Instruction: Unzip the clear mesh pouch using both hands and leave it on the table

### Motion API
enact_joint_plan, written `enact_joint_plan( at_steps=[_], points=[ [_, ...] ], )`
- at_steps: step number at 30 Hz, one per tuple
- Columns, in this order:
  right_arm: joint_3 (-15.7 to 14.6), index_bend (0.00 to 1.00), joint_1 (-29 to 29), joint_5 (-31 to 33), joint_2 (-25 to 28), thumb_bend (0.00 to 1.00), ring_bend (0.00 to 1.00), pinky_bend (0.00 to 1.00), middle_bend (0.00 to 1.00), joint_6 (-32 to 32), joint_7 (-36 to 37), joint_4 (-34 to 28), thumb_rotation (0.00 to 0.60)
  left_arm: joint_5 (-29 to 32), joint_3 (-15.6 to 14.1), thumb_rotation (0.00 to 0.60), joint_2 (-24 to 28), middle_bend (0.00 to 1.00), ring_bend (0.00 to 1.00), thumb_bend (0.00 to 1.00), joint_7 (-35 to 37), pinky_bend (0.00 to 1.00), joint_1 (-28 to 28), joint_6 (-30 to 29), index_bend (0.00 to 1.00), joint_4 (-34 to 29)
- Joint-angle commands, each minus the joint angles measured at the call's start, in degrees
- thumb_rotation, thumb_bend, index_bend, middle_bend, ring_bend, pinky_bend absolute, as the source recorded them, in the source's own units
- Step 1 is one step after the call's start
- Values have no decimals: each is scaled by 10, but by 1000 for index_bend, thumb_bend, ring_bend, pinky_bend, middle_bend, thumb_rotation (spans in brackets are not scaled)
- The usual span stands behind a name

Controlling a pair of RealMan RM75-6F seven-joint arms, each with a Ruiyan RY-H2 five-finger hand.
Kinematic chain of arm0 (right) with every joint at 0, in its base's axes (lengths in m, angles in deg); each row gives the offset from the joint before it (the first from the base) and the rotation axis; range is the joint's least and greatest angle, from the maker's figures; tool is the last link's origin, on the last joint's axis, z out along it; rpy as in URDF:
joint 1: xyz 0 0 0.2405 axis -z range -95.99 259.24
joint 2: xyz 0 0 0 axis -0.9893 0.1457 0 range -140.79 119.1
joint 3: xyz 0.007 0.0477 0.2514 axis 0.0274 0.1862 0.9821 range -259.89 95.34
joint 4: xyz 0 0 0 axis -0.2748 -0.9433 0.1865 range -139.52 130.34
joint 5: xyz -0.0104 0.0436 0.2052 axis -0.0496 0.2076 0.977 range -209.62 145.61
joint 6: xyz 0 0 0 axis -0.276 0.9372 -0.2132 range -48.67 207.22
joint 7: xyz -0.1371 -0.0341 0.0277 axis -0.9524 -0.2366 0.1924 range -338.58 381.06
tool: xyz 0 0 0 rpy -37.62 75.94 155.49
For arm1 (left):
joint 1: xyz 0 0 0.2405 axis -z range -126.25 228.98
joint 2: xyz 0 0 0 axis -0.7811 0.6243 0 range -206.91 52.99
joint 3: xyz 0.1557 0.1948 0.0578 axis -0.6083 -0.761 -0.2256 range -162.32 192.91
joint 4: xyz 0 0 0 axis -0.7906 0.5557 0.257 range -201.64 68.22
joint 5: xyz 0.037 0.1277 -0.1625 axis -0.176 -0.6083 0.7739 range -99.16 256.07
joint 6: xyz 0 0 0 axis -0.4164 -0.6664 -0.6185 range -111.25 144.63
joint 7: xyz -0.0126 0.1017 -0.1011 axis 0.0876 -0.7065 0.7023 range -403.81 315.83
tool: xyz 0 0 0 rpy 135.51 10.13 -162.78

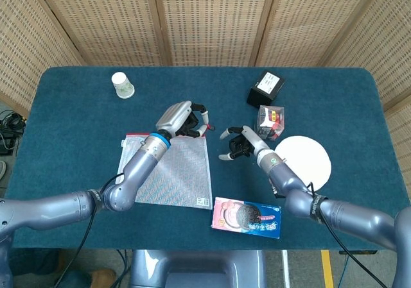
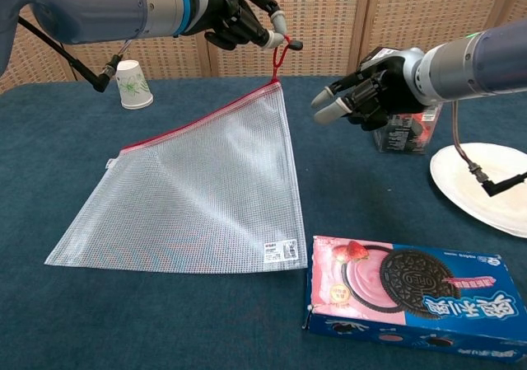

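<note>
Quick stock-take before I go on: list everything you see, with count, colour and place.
Clear mesh pouch with red zipper: one, table centre-left, one corner lifted.
Red pull loop: one, at lifted corner.
White paper cup: one, far left.
Black box: one, far right of centre.
Clear plastic box with red contents: one, beside black box.
White plate: one, right.
Blue-and-pink cookie box: one, near edge.
Teal table: one.
Left hand: pinches loop.
Right hand: fingers apart, holding nothing, near pouch.

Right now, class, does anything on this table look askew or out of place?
Yes: the mesh pouch is askew, its zipper corner lifted off the table by the left hand pinching the red pull loop. Nothing looks spilled or damaged.
</note>
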Motion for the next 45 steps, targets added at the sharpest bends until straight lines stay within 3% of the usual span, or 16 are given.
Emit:
enact_joint_plan(
  at_steps=[1,13,26,45],
  points=[
    [-2,428,-23,43,-15,118,807,931,854,-19,-24,6,600,-4,-2,600,-4,993,949,484,8,1000,1,1,693,7],
    [14,498,-52,127,-30,165,814,940,858,-45,-55,12,600,-27,0,600,-20,992,949,485,38,1000,1,1,694,20],
    [37,541,-84,202,-57,309,815,940,858,-94,-116,9,600,-45,8,600,-32,992,949,484,65,1000,-4,-16,694,26],
    [74,595,-76,234,-77,473,817,941,861,-115,-169,19,600,-59,9,600,-30,993,949,484,87,1000,-9,-8,694,25]
  ],
)
